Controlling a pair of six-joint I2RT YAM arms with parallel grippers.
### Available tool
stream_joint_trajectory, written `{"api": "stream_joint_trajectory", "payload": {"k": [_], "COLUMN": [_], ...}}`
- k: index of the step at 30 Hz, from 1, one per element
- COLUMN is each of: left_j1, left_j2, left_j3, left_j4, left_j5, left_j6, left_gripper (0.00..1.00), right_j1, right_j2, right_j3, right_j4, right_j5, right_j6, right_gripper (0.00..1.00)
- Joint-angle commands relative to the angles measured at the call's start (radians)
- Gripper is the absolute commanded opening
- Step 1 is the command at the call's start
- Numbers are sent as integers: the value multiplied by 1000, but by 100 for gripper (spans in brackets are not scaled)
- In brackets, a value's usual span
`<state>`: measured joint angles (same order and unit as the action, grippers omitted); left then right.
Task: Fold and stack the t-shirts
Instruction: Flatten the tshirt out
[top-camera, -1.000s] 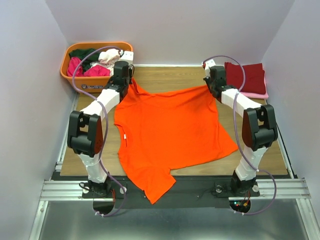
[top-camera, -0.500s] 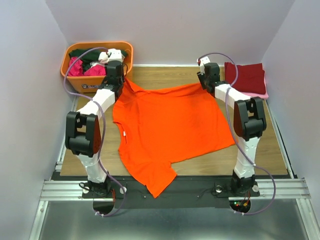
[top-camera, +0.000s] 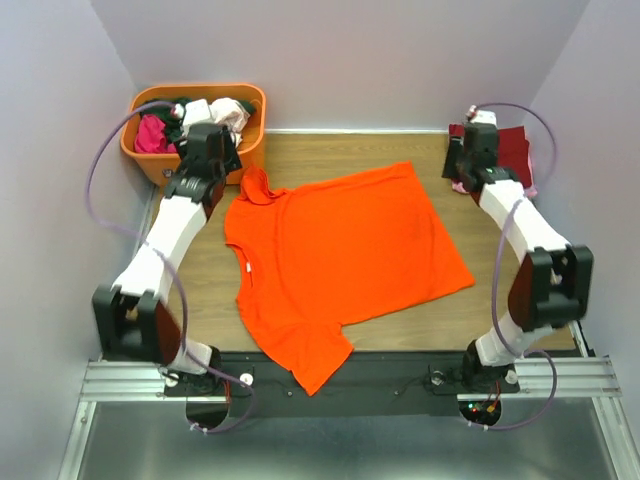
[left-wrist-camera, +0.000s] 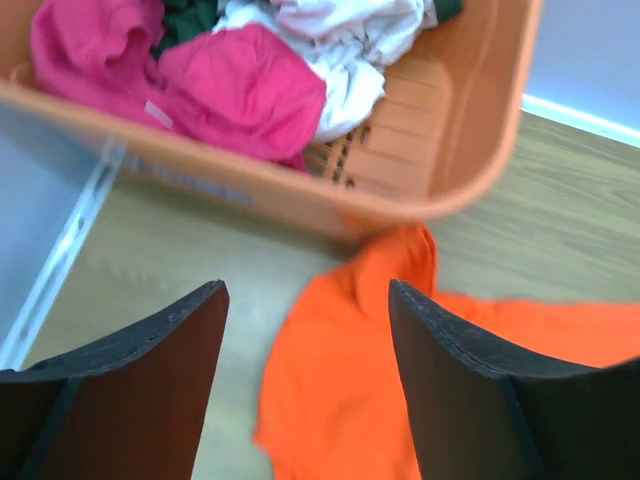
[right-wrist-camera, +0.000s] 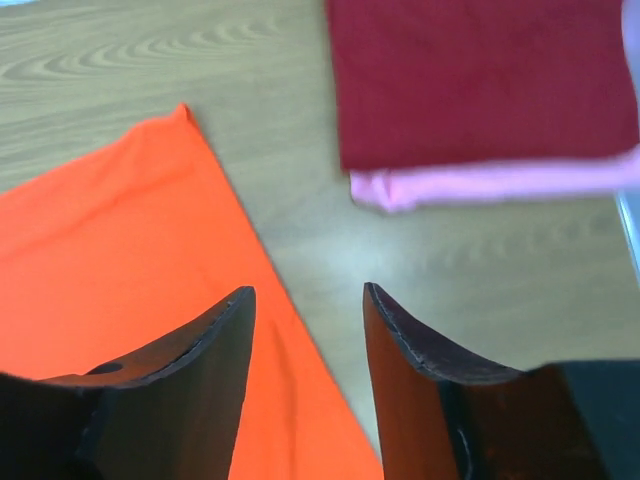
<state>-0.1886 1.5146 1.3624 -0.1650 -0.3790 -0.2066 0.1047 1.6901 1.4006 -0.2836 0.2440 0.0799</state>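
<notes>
No readable text anywhere from my seat. Dark printed strip (left-wrist-camera: 182, 186) on outer wall of orange tub (left-wrist-camera: 455, 130): left wrist view too blurred to read, top view shows only a smudge. Small pale tag (left-wrist-camera: 155, 113) on magenta t-shirt (left-wrist-camera: 245, 90) in tub: illegible. White neck label (top-camera: 246, 268) at collar of orange t-shirt (top-camera: 345, 250): too small to read.

White-and-black arms (top-camera: 176, 224), looping lilac cables (top-camera: 96, 168)

Just ahead of left gripper (left-wrist-camera: 305, 290): tub (left-wrist-camera: 480, 130) with loose shirts (left-wrist-camera: 240, 90) in it. Below it and rightward, spread t-shirt (left-wrist-camera: 340, 400) on table (left-wrist-camera: 190, 260). Right gripper (right-wrist-camera: 307, 290): folded stack (right-wrist-camera: 480, 80) ahead-right, spread t-shirt left.
</notes>
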Motion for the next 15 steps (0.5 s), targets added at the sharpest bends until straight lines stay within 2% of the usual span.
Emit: {"api": "stream_joint_trajectory", "payload": {"k": [1,3,4,6,11,15], "left_j1": [-67,-133,-165,-233,-267,-264], "left_j2": [-252,-345,-367,-402,-378,-337], "left_j3": [-207,-338,-377,-477,-601,-666], "left_j4": [-126,-128,-128,-128,-91,-50], "left_j5": [98,170,178,193,275,240], "left_j6": [-177,-252,-279,-347,-438,-467], "left_gripper": [70,66,60,53,38,29], "right_j1": [-2,-5,-7,-17,-79,-161], "right_j2": [-138,-197,-211,-245,-286,-303], "right_j3": [-191,-260,-328,-388,-533,-630], "right_j4": [-109,-120,-123,-127,-131,-129], "right_j5": [-144,-173,-181,-180,-209,-235], "right_j6": [204,237,259,280,343,389], "right_gripper": [51,45,43,34,30,30]}}
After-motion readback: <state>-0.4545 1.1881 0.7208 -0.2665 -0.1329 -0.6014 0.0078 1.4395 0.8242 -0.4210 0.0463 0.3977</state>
